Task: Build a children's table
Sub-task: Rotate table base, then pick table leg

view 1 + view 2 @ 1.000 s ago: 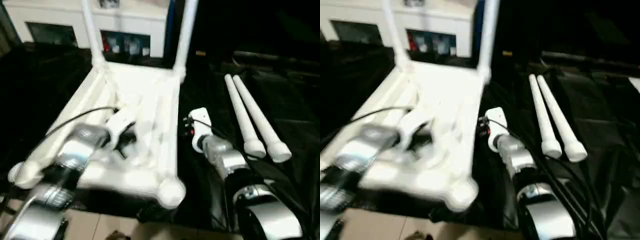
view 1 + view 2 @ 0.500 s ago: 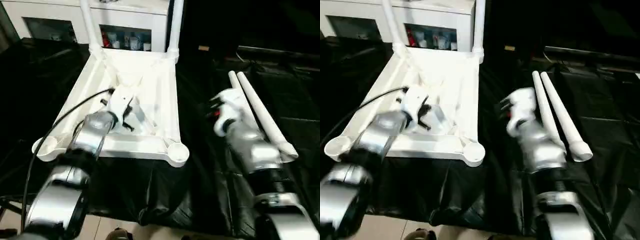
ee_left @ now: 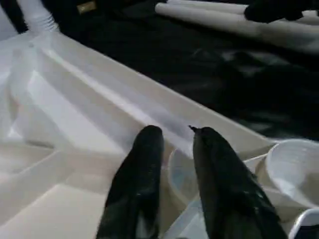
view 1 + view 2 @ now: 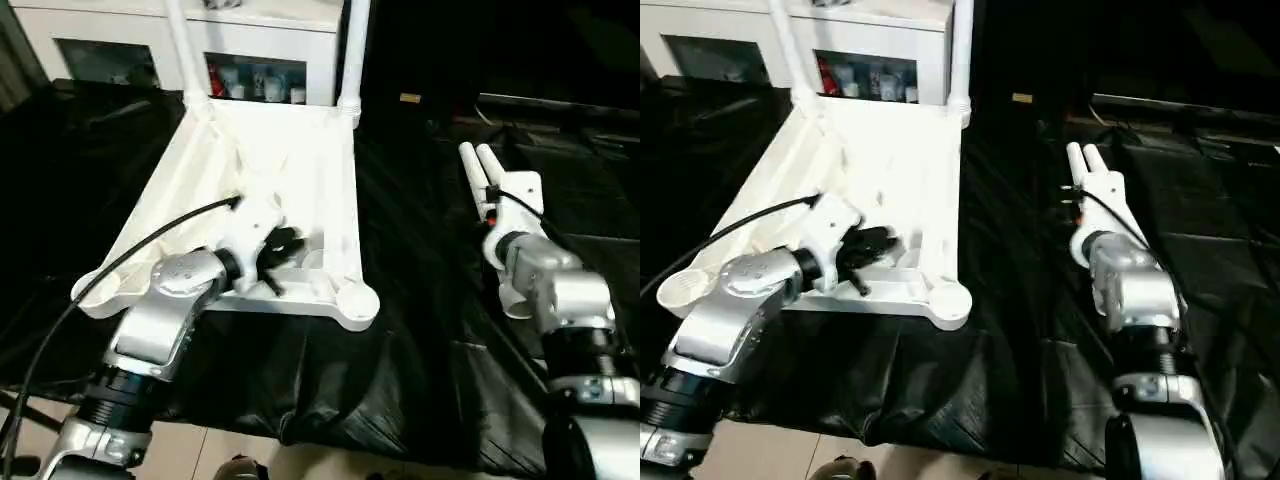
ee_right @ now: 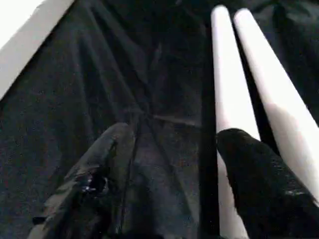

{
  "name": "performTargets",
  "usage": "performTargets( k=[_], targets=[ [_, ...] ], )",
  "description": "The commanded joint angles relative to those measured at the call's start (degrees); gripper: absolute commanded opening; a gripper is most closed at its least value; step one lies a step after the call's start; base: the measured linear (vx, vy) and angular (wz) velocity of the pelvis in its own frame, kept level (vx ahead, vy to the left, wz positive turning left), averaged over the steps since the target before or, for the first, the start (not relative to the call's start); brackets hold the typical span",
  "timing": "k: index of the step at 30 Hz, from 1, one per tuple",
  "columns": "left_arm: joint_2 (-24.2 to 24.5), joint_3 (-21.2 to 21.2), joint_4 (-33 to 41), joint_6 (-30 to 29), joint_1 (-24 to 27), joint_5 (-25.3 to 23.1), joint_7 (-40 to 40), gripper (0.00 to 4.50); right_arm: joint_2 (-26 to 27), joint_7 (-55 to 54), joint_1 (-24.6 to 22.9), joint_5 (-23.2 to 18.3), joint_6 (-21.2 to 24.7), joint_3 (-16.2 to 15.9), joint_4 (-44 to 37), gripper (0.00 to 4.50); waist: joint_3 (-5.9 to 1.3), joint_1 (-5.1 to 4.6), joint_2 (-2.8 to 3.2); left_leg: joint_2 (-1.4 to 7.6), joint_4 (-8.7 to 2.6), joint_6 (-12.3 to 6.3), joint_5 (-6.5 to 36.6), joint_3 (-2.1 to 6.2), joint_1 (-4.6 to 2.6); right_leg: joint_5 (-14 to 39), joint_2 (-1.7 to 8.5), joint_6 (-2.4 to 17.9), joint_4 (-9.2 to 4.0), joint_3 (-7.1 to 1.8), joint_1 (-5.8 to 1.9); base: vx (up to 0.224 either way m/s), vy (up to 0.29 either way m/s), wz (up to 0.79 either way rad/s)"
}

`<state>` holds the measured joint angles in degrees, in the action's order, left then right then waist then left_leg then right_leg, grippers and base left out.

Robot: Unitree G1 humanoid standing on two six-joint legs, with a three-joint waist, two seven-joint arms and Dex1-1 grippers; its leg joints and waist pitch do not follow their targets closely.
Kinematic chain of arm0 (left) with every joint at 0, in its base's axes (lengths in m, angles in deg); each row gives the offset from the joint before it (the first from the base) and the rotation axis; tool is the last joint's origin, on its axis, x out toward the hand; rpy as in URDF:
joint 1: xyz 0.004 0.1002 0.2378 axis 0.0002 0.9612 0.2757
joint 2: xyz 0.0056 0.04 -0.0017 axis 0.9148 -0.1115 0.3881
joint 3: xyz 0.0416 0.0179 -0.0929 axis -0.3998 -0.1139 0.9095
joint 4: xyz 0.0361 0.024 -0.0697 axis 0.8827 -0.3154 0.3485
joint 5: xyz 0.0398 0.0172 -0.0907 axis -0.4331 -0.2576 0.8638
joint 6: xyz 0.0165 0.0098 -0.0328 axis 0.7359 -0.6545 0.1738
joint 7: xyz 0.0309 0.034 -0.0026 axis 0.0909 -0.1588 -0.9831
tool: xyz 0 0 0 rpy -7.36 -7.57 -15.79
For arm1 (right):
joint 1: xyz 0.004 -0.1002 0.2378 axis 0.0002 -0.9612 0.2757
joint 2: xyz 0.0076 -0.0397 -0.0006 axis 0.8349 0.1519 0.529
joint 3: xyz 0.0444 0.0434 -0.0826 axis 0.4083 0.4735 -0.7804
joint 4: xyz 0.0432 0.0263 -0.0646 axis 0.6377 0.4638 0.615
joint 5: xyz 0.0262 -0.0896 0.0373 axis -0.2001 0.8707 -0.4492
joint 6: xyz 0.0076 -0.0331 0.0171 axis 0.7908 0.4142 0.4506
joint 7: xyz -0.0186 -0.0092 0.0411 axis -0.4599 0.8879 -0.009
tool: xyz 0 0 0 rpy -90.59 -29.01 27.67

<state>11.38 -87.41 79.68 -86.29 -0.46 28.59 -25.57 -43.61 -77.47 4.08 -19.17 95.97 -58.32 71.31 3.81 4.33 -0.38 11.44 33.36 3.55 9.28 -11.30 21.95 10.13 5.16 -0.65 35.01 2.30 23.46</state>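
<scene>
The white tabletop (image 4: 300, 160) lies upside down on black cloth, ribs facing up. Two white legs (image 4: 182, 50) (image 4: 352, 50) stand upright in its far corner sockets. The near corner sockets (image 4: 355, 303) (image 4: 678, 287) are bare. My left gripper (image 3: 177, 137) hovers over the ribbed underside close to the near right socket (image 3: 294, 169), its fingers (image 4: 280, 245) slightly open with nothing between them. Two loose legs (image 5: 229, 89) (image 5: 269, 84) lie side by side on the cloth to the right. My right gripper (image 5: 174, 144) is open just above them, one finger (image 5: 249, 169) over the nearer leg.
A white cabinet (image 4: 260, 40) with glass doors stands behind the tabletop. Black cloth (image 4: 420, 300) covers the work surface and hangs over its near edge, with pale floor (image 4: 230, 440) below. A black cable (image 4: 130, 260) runs along my left forearm.
The camera has shifted. My left gripper moved nearer, toward the tabletop's near right corner. My right gripper swung right and now sits over the two loose legs.
</scene>
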Motion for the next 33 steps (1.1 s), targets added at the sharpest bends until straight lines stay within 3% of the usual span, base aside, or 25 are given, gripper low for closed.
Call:
performTargets(
  k=[1,3,7,11,12,17,18,21,22,24,25,28,33],
  targets=[
    [1.0,-1.5,3.3,-4.0,-0.3,1.5,3.1,1.56,-0.8,-1.2,1.4,0.5,1.7,0.8,3.0,3.45,-4.41,-0.32,0.29,0.87,-3.57,3.05,14.2,0.56,-1.38,13.0,1.78,9.7,-4.00,-1.55,-2.23,0.000,0.000,0.00],
    [2.0,-2.2,4.8,-4.6,-0.1,2.0,4.6,1.62,-1.1,-1.7,2.1,1.0,1.5,0.8,4.8,3.53,-4.46,-0.50,0.01,0.78,-3.46,2.78,13.1,0.46,-1.18,11.4,1.67,10.1,-3.97,-1.54,-2.33,0.000,0.000,0.00],
    [5.4,-4.8,9.9,-6.4,0.8,3.0,7.4,1.98,-2.4,-2.8,4.4,2.0,0.8,0.8,9.1,3.90,-4.57,-0.78,0.32,0.69,-3.18,2.18,10.5,0.41,-0.99,6.8,1.47,11.6,-3.30,-1.43,-2.60,0.000,0.000,0.00],
    [6.0,-5.5,10.9,-6.9,1.0,2.7,7.7,2.03,-3.0,-3.4,5.4,2.7,1.4,0.4,10.8,3.97,-4.62,-0.90,0.43,0.67,-3.06,2.15,10.5,0.35,-1.09,6.5,1.47,11.9,-3.21,-1.44,-2.65,0.000,0.000,0.00],
    [6.7,-6.2,12.0,-8.2,1.0,2.5,9.0,2.03,-3.9,-1.2,7.2,2.4,3.5,-0.6,15.3,3.97,-4.63,-1.07,0.44,0.61,-3.02,2.22,11.1,0.32,-1.15,6.9,1.39,12.1,-3.21,-1.41,-2.65,0.000,0.000,0.00],
    [7.5,-6.7,12.1,-9.5,0.3,2.1,9.4,2.03,-4.3,2.9,9.4,0.6,6.8,-0.3,21.1,3.97,-4.48,-1.10,0.32,0.69,-2.97,2.21,13.0,0.31,-1.19,9.5,1.52,12.3,-3.52,-1.46,-2.61,0.000,0.000,0.00],
    [7.8,-6.8,12.2,-9.8,0.1,2.3,9.4,2.04,-4.4,3.1,9.9,0.4,6.9,0.1,22.1,3.80,-4.49,-1.17,-0.13,0.72,-2.95,2.08,12.8,0.24,-1.15,9.6,1.50,12.4,-3.58,-1.46,-2.60,0.000,0.000,0.00],
    [8.7,-7.1,13.3,-11.2,-0.2,3.2,9.8,2.05,-5.3,3.0,11.5,0.9,6.2,0.4,25.7,3.59,-4.50,-1.06,-0.05,0.79,-2.86,2.22,12.3,0.29,-1.15,10.4,1.62,12.7,-3.33,-1.41,-2.50,0.000,0.000,0.00],
    [9.0,-7.1,14.1,-12.1,-0.1,3.7,10.2,2.05,-5.8,3.4,12.2,1.6,5.8,0.0,27.3,3.49,-4.45,-1.03,-0.39,0.78,-2.81,2.23,12.4,0.21,-1.13,11.1,1.63,12.4,-3.40,-1.42,-2.48,0.000,0.000,0.00],
    [9.1,-7.2,14.3,-12.4,-0.1,3.9,10.3,2.05,-5.9,3.8,12.4,1.8,5.8,-0.2,27.8,3.30,-4.47,-1.01,-0.23,0.77,-2.78,2.27,12.2,0.23,-1.13,11.2,1.62,12.5,-3.39,-1.41,-2.47,0.000,0.000,0.00],
    [9.3,-7.3,14.6,-13.0,-0.1,4.0,10.8,2.05,-6.3,5.2,13.1,2.1,6.0,-1.0,29.2,3.20,-4.52,-1.10,-0.74,0.75,-2.69,2.00,12.1,0.14,-1.04,11.2,1.57,12.3,-3.39,-1.41,-2.53,0.000,0.000,0.00],
    [9.7,-7.5,14.8,-14.0,-0.3,4.0,11.3,2.05,-6.6,6.9,14.0,2.4,6.2,-1.9,31.4,3.11,-4.55,-0.98,-0.52,0.78,-2.62,1.66,11.2,0.16,-0.99,10.9,1.70,12.6,-3.25,-1.42,-2.53,0.000,0.000,0.00],
    [10.4,-7.9,14.2,-13.5,-0.7,2.8,10.6,2.05,-6.9,7.4,14.8,2.9,4.5,-2.3,34.5,2.65,-4.51,-0.81,-0.67,0.81,-2.60,1.49,11.0,0.17,-0.92,11.0,1.74,12.8,-3.23,-1.37,-2.53,0.000,0.000,0.00]
  ],
)
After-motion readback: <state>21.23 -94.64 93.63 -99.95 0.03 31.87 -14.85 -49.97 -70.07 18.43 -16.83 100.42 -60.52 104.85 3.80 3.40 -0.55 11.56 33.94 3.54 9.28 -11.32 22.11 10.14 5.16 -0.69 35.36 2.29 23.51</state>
